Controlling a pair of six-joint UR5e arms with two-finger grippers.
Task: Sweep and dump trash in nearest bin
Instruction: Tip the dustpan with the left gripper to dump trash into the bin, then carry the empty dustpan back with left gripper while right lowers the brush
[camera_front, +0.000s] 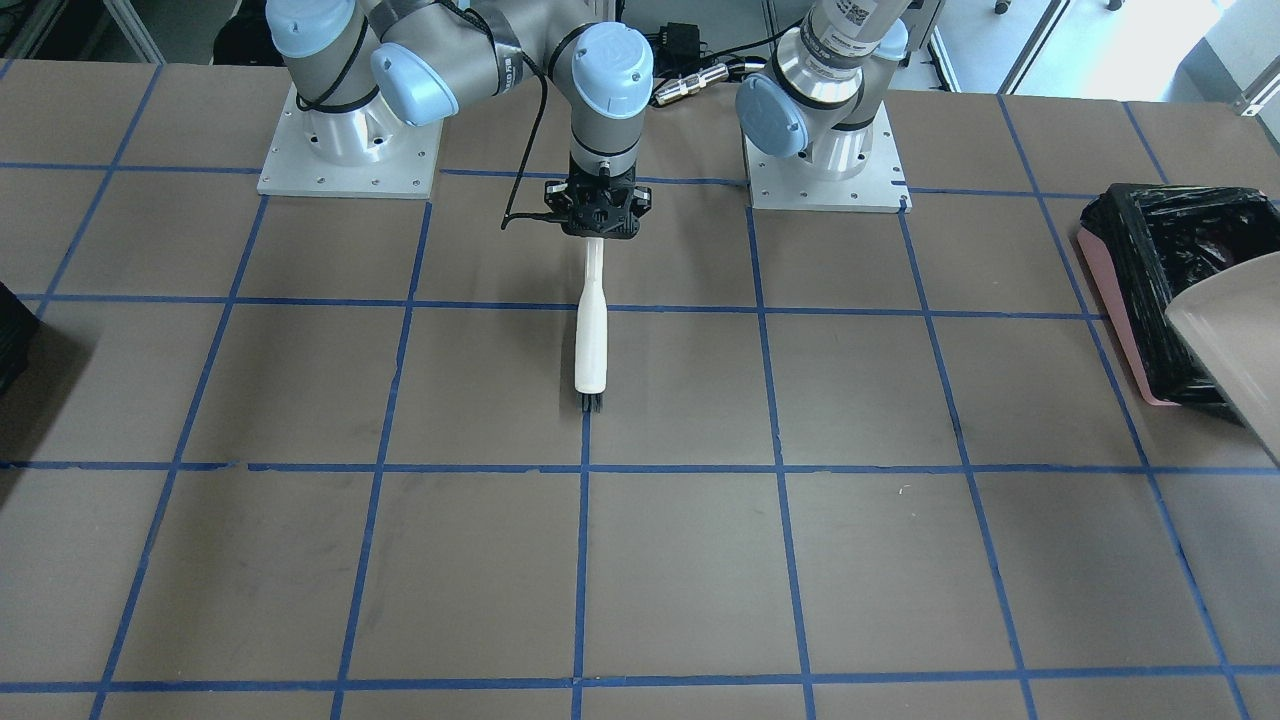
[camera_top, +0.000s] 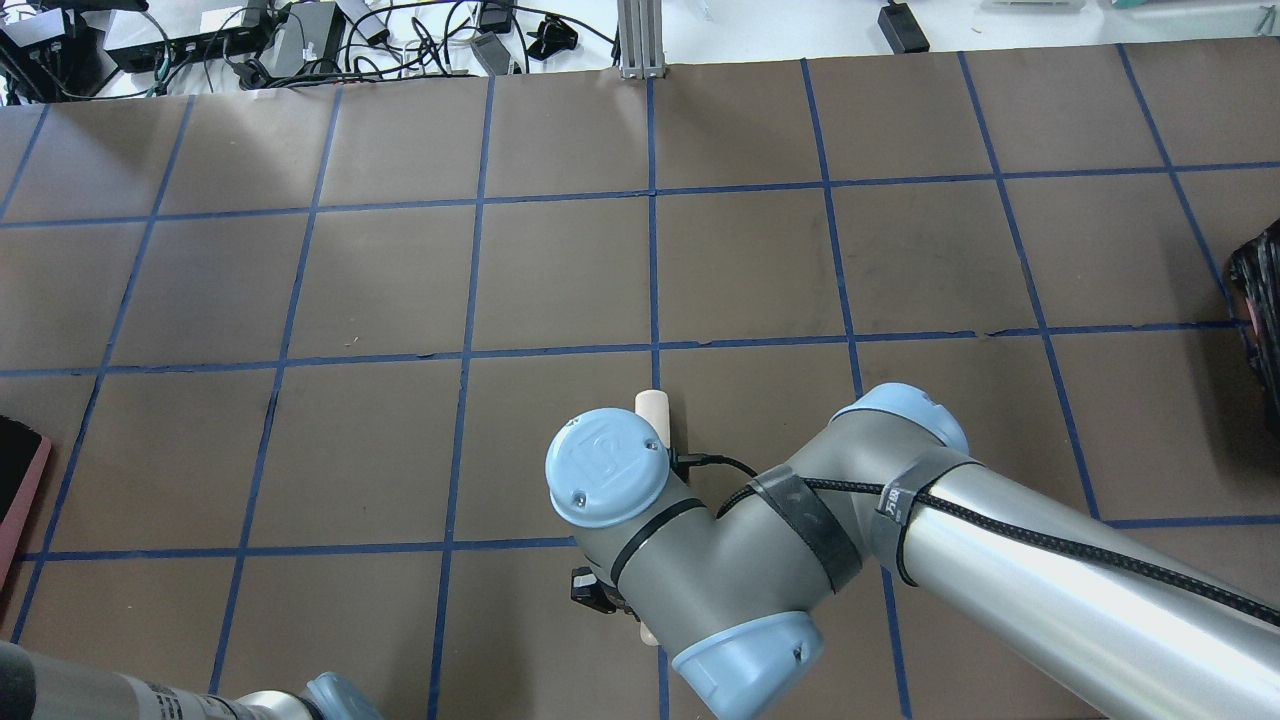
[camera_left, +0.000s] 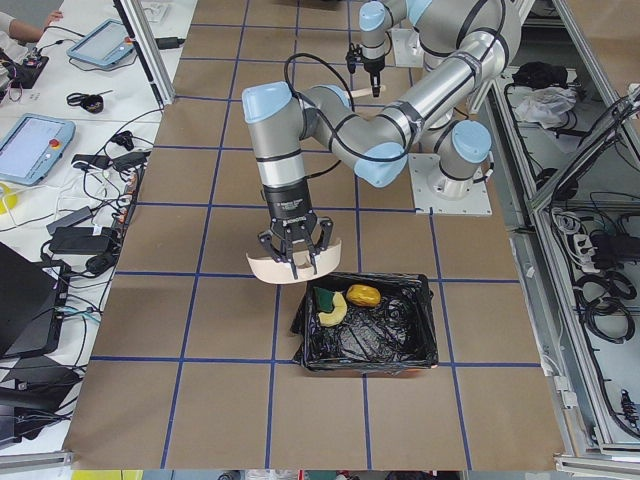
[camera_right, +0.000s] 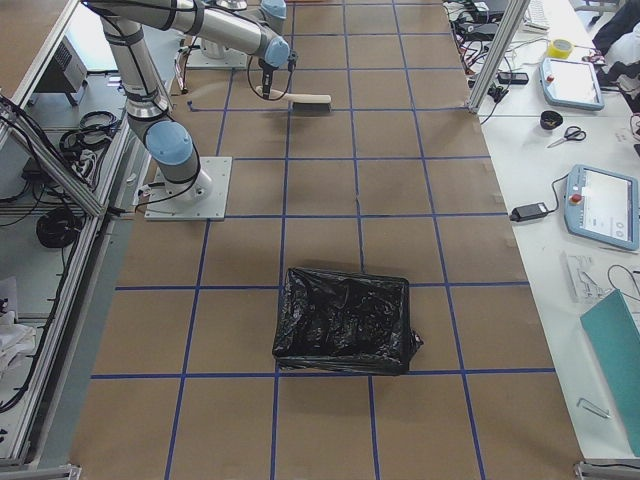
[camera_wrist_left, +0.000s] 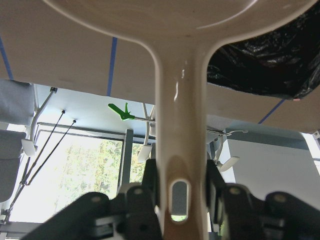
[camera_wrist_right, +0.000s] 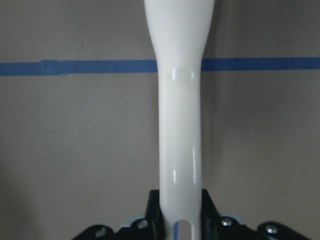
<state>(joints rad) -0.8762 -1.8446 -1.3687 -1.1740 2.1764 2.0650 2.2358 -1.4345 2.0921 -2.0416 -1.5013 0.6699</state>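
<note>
The trash lies inside the pink bin (camera_left: 365, 330) on its black bag: a yellow-green block (camera_left: 325, 297), a tan crescent (camera_left: 337, 312) and a golden-brown lump (camera_left: 363, 296). My left gripper (camera_left: 296, 255) is shut on the white dustpan's handle (camera_wrist_left: 180, 125) and holds the dustpan (camera_left: 290, 268) tilted at the bin's rim. The dustpan (camera_front: 1235, 340) overlaps the bin (camera_front: 1110, 290) at the front-facing view's right edge. My right gripper (camera_front: 597, 225) is shut on a white brush (camera_front: 591, 340) at the table's middle, bristles down on the table. The brush handle (camera_wrist_right: 180, 125) fills the right wrist view.
A second bin with a black bag (camera_right: 345, 335) stands on the table at my right side and shows at the overhead view's right edge (camera_top: 1262, 320). The brown table (camera_front: 860, 560) carries a blue tape grid. Cables and devices lie beyond its far edge (camera_top: 300, 40).
</note>
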